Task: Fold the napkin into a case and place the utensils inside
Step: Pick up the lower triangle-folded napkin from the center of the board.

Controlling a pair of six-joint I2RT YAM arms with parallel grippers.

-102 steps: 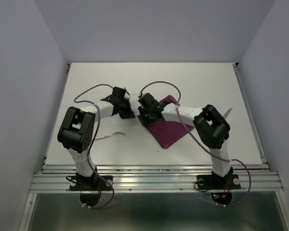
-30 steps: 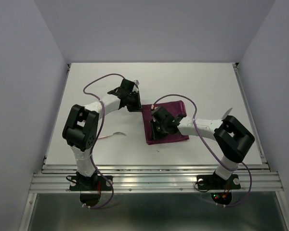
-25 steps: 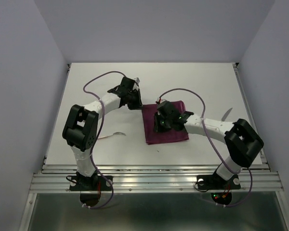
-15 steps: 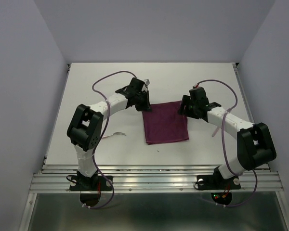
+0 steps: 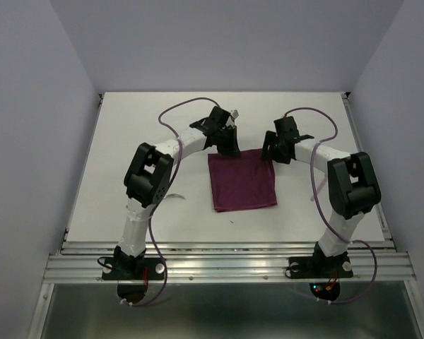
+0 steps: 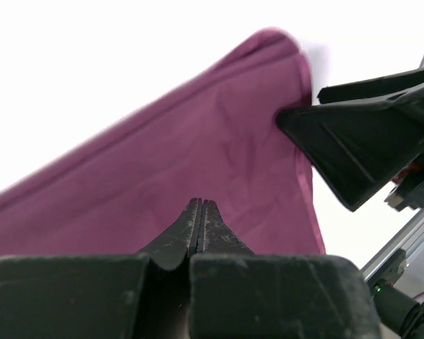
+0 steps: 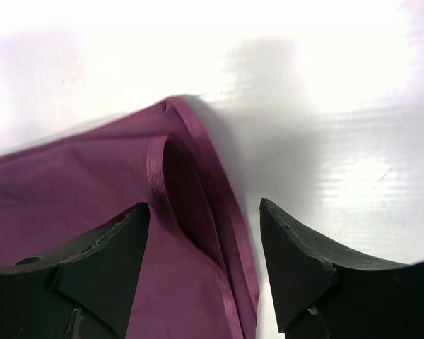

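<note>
The burgundy napkin (image 5: 242,182) lies flat on the white table as a folded, roughly square piece. My left gripper (image 5: 231,147) is shut, and its tips (image 6: 200,205) hover over the cloth (image 6: 198,141) near the middle of the far edge; no cloth shows between them. My right gripper (image 5: 270,152) is open at the far right corner, with its fingers (image 7: 106,261) either side of the layered hem (image 7: 198,176). One slim pale utensil (image 5: 171,196) lies left of the napkin, behind the left arm. A second pale sliver (image 5: 313,189) shows by the right arm.
The white table (image 5: 127,141) is boxed in by pale walls on three sides, with a metal rail (image 5: 226,258) along the near edge. Purple cables loop over both arms. The right gripper's finger (image 6: 367,141) shows in the left wrist view.
The right gripper opened, left the napkin's left corner and swung to its far right corner. The left gripper slid right along the far edge. The napkin stayed flat.
</note>
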